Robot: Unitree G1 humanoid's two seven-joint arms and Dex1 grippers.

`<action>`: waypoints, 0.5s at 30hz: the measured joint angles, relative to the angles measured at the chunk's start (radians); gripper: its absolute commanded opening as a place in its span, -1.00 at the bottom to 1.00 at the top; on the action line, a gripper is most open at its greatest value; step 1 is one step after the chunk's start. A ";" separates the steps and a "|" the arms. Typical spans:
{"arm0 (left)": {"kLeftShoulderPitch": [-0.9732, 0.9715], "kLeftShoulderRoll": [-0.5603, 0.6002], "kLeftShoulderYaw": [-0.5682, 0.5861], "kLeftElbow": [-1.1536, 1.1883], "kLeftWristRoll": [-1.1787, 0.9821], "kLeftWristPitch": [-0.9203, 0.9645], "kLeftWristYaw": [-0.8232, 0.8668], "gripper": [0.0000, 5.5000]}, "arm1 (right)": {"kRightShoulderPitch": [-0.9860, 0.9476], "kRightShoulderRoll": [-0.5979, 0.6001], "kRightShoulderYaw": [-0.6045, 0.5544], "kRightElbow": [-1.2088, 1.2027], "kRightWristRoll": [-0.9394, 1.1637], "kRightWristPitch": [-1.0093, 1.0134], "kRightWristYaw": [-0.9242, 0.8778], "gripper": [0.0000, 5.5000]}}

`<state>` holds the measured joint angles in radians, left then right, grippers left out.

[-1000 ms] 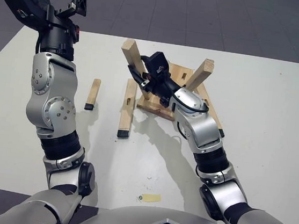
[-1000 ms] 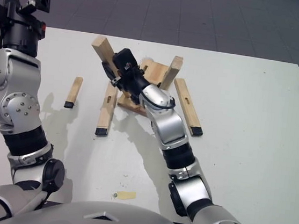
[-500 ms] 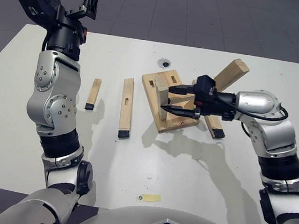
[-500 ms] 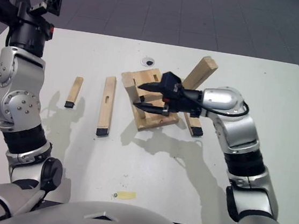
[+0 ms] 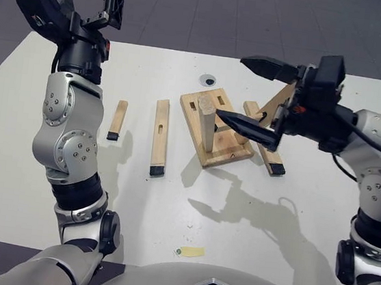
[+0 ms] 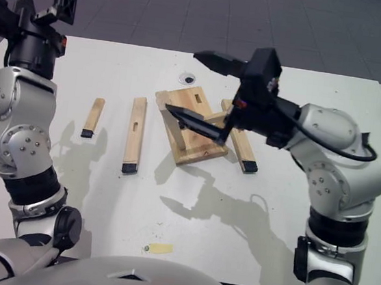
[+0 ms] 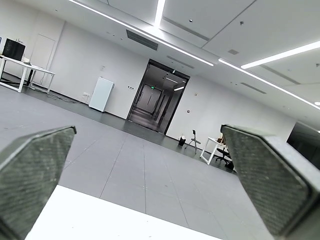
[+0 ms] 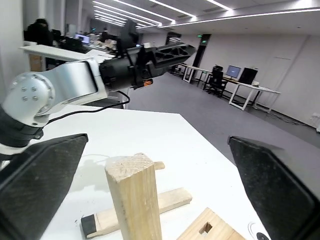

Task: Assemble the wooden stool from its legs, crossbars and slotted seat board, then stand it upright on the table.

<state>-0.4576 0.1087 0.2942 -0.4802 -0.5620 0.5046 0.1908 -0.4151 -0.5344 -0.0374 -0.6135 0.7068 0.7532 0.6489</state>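
My left jaws and right jaws are black, their pads [image 7: 35, 180] finely cross-hatched dark grey. The counter [image 5: 306, 217] is white. The board [image 5: 224, 146] is pale yellowish wood, like the standing leg [image 5: 208, 124] on it. Left of the board, the long leg [image 5: 160, 136] and short bar [image 5: 117, 119] are pale wood, black-tipped. So is the right leg [image 5: 269, 155]. Nearer me than the board, a tag [image 5: 192, 251] is yellow.
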 measured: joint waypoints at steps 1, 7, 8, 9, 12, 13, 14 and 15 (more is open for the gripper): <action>0.000 -0.010 -0.004 -0.005 -0.001 0.002 0.004 0.96 | 0.023 0.015 0.021 -0.022 -0.010 0.011 -0.038 0.95; 0.000 -0.046 -0.053 -0.008 0.000 0.013 0.015 0.96 | 0.109 0.073 0.092 -0.092 -0.035 0.056 -0.174 0.84; 0.000 -0.051 -0.058 -0.008 0.000 0.013 0.015 0.96 | 0.111 0.074 0.096 -0.093 -0.036 0.056 -0.179 0.78; 0.000 -0.052 -0.062 -0.008 0.001 0.013 0.015 0.96 | 0.112 0.073 0.104 -0.093 -0.040 0.056 -0.179 0.71; 0.000 -0.055 -0.067 -0.007 0.008 0.013 0.015 0.96 | 0.114 0.071 0.127 -0.092 -0.050 0.055 -0.176 0.53; 0.000 -0.055 -0.067 -0.006 0.008 0.013 0.015 0.96 | 0.114 0.068 0.127 -0.091 -0.050 0.055 -0.172 0.46; 0.000 -0.055 -0.066 -0.006 0.009 0.013 0.015 0.96 | 0.114 0.064 0.127 -0.090 -0.050 0.055 -0.167 0.41; 0.000 -0.055 -0.066 -0.006 0.009 0.013 0.015 0.96 | 0.114 0.061 0.127 -0.090 -0.050 0.054 -0.162 0.33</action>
<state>-0.4576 0.0533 0.2282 -0.4865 -0.5529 0.5179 0.2060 -0.3008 -0.4735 0.0894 -0.7030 0.6572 0.8076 0.4868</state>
